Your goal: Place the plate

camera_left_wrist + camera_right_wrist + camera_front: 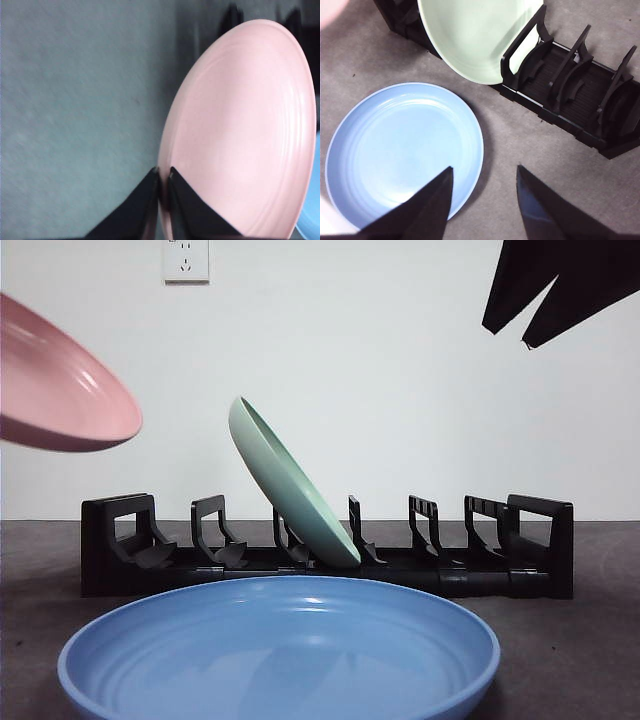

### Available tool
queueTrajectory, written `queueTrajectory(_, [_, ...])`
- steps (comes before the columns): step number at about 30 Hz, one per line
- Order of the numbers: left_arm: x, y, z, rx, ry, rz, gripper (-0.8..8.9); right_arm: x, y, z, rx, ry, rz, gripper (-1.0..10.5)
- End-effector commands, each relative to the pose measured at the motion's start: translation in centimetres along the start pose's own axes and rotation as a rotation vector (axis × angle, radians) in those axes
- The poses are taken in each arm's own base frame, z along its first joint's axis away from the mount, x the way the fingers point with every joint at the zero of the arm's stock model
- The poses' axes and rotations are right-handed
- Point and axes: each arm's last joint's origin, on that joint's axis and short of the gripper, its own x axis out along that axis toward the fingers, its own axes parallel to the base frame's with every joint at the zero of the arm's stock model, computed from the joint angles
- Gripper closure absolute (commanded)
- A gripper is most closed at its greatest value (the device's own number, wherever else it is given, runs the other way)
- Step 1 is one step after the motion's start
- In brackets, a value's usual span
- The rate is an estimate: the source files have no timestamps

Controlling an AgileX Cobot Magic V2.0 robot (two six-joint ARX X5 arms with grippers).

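Note:
My left gripper (162,172) is shut on the rim of a pink plate (240,135), which hangs in the air at the left of the front view (55,380), above and left of the black dish rack (520,560). A green plate (290,485) leans in a middle slot of the rack. A blue plate (280,650) lies flat on the table in front of the rack. My right gripper (485,172) hovers open above the table beside the blue plate (402,147), holding nothing; it shows as a dark tip (540,315) at the top right.
The rack (570,85) has free slots on both sides of the green plate (475,35). A white wall with a socket (186,260) stands behind the table.

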Motion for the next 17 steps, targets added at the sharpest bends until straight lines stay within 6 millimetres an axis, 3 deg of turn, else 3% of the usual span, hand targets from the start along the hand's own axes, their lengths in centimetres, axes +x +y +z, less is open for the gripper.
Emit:
queueTrajectory(1, [-0.4,0.1,-2.0,-0.045,-0.018,-0.046,7.99,-0.1,0.2,0.3,-0.016,-0.013,0.003,7.3])
queueTrajectory(7, [0.9,0.0,-5.9,-0.15,-0.021,-0.2,7.99,-0.2,0.2,0.3,-0.016,-0.016,0.003,7.3])
queueTrajectory(11, [4.0,-0.6,-7.9,-0.217,0.067,-0.352,7.99,-0.4,0.2,0.3,-0.017,-0.027,0.006,7.3])
queueTrajectory(17, [8.9,-1.9,-9.5,-0.321,0.126,-0.399,7.99,-1.3,0.0,0.2,-0.014,-0.062,0.014,7.3])
